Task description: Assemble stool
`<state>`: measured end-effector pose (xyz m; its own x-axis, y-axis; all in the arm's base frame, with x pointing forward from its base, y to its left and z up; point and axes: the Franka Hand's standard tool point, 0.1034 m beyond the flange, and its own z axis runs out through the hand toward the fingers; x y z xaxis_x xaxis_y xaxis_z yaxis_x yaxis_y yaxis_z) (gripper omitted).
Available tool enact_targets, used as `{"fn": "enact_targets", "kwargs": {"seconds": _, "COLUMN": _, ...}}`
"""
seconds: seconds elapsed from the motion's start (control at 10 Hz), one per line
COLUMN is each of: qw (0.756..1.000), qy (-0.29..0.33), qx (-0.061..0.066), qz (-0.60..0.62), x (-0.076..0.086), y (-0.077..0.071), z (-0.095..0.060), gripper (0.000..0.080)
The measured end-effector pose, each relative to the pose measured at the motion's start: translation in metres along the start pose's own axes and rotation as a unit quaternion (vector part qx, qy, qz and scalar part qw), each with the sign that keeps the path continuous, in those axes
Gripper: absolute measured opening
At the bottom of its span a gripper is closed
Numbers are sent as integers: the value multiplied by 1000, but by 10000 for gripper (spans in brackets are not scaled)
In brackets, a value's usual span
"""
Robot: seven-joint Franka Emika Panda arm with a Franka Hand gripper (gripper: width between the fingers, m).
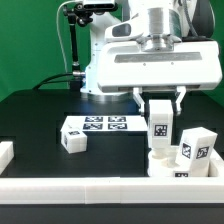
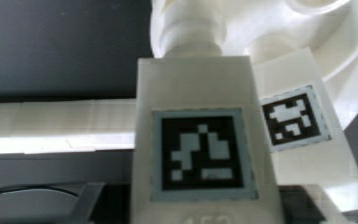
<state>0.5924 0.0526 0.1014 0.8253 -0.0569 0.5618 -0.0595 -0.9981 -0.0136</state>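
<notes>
The held leg (image 1: pixel 160 128), a white block with a square tag on its face, stood upright between the jaws. Its lower end was down at the round seat (image 1: pixel 163 163) on the exterior view's right, though whether it sat in a socket could not be told. In the wrist view this leg filled the middle of the frame, its narrow end reaching toward the seat's curved white body. The gripper (image 1: pixel 160 108) had its jaws drawn in partway and clamped on the leg's two sides. A second leg (image 1: pixel 197 148) stood at the seat just beside the held one, tag showing. A third leg (image 1: pixel 73 140) lay well apart on the black table (image 1: pixel 40 115), near the marker board (image 1: pixel 97 125). A white border rail (image 1: pixel 90 190) ran along the near edge.
</notes>
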Motion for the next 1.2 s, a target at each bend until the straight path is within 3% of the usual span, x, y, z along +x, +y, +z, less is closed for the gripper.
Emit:
{"fn": "enact_targets", "kwargs": {"seconds": 0.6, "qw": 1000, "qy": 0, "qx": -3, "qz": -2, "x": 3, "y": 4, "z": 10, "gripper": 338}}
{"fn": "enact_targets", "kwargs": {"seconds": 1.2, "qw": 1000, "qy": 5, "qx": -4, "qz": -5, "x": -6, "y": 4, "z": 10, "gripper": 338}}
